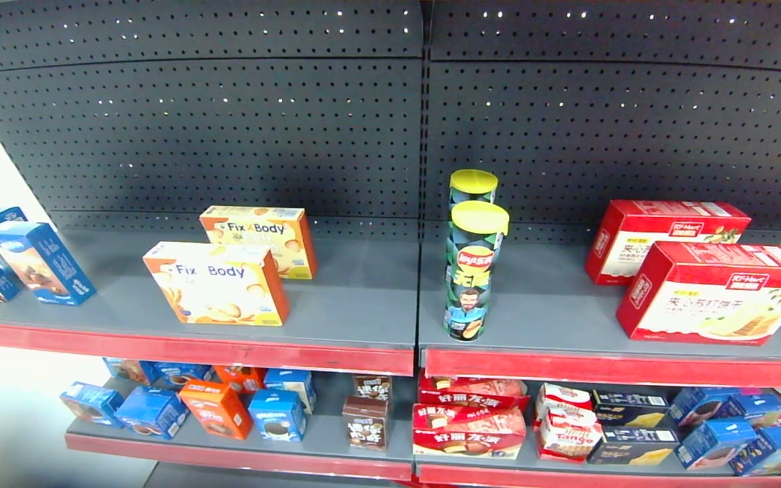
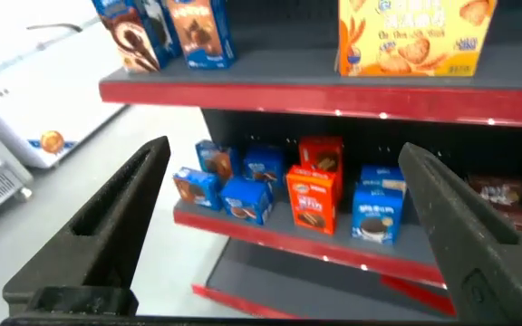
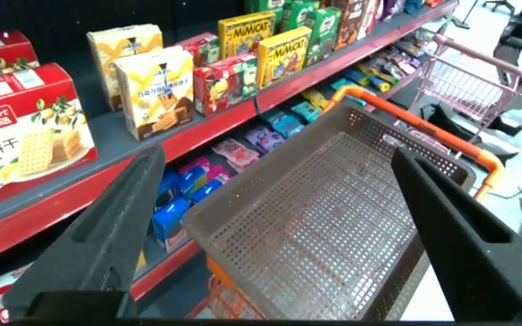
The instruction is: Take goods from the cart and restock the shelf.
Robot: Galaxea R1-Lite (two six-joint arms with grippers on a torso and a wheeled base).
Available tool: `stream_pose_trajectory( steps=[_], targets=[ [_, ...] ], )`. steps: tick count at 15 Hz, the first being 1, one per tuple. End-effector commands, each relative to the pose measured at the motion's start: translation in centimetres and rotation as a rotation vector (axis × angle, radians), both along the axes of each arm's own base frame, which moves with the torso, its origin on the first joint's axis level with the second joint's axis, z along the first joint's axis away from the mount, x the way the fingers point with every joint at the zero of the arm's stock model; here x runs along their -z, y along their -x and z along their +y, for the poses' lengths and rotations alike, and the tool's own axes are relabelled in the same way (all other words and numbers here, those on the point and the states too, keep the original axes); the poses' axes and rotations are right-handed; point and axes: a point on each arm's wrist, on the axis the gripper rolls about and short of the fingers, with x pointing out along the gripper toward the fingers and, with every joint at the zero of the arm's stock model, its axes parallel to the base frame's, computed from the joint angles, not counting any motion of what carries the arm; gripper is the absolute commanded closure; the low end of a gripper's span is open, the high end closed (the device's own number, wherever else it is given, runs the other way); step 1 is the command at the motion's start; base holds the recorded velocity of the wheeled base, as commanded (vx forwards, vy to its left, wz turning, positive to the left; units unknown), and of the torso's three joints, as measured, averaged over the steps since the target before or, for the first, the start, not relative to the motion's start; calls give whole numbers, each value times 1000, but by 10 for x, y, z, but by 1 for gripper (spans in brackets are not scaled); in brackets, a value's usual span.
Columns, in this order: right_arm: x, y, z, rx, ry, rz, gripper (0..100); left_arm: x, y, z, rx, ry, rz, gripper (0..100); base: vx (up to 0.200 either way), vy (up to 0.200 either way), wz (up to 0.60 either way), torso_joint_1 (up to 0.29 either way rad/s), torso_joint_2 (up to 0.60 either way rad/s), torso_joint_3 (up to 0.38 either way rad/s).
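Jaws spread wide, gripping nothing, on left gripper (image 2: 284, 149), facing blue and orange boxes (image 2: 243, 195) low on shelf (image 1: 363, 291); likewise on right gripper (image 3: 277, 156), above grey mesh cart basket (image 3: 333, 190) beside shelf. Two chip cans (image 1: 475, 271) upright mid-shelf.

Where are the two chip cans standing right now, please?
In the head view, the chip cans stand on the upper shelf near its middle, between orange boxes on the left and red boxes on the right.

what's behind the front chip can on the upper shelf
A second can with a yellow lid stands right behind the front can; only its top shows, its body is covered.
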Motion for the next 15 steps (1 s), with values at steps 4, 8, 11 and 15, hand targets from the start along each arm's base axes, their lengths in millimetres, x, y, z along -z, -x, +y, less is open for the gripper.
stream_pose_trajectory(
  steps=[4, 8, 11, 15],
  targets=[
    [6, 4, 1, -2, 2, -7, 0, 5, -2, -5, 235, -1, 26, 0, 0, 0, 0, 0, 0, 0],
    [5, 5, 1, -2, 3, -13, 0, 5, -2, -5, 206, -6, 31, 0, 0, 0, 0, 0, 0, 0],
    [4, 6, 1, -2, 5, -19, 0, 5, -2, -2, 81, 41, 13, 0, 0, 0, 0, 0, 0, 0],
    [6, 5, 1, -6, 4, -9, 0, 11, -2, -8, 341, 45, 84, 0, 0, 0, 0, 0, 0, 0]
  ],
)
